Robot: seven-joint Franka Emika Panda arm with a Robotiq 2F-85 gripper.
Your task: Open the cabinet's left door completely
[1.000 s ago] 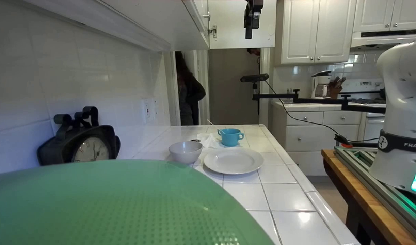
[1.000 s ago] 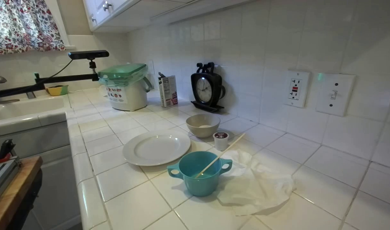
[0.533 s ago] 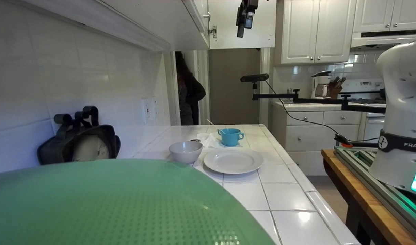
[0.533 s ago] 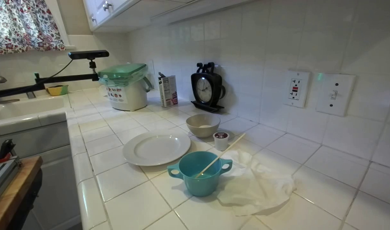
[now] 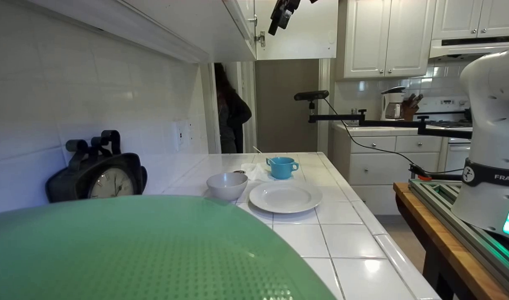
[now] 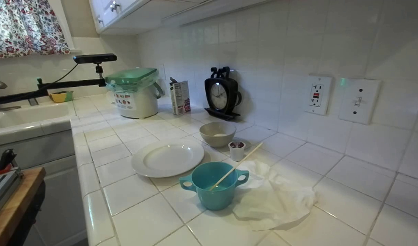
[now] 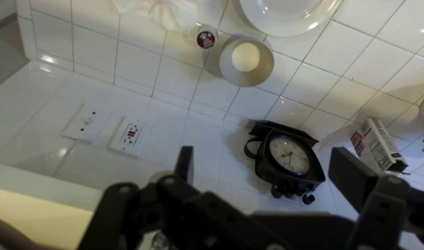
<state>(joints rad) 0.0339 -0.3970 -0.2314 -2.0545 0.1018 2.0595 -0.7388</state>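
Jaws wide apart, and through the gap the wrist view gives me the clock point(image 7: 290, 156). Up top in an exterior view, they hang in front of the door point(image 5: 306, 35), toward its hinged edge, as it stands swung out from the cabinet point(image 5: 196, 25); whether I'm touching it, I can't tell.

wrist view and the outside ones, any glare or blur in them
In the wrist view the gripper looks blurry and glints dot the plate; in an exterior view a bright spot glares off the counter; in an exterior view a greenish glint marks the light switch cover.
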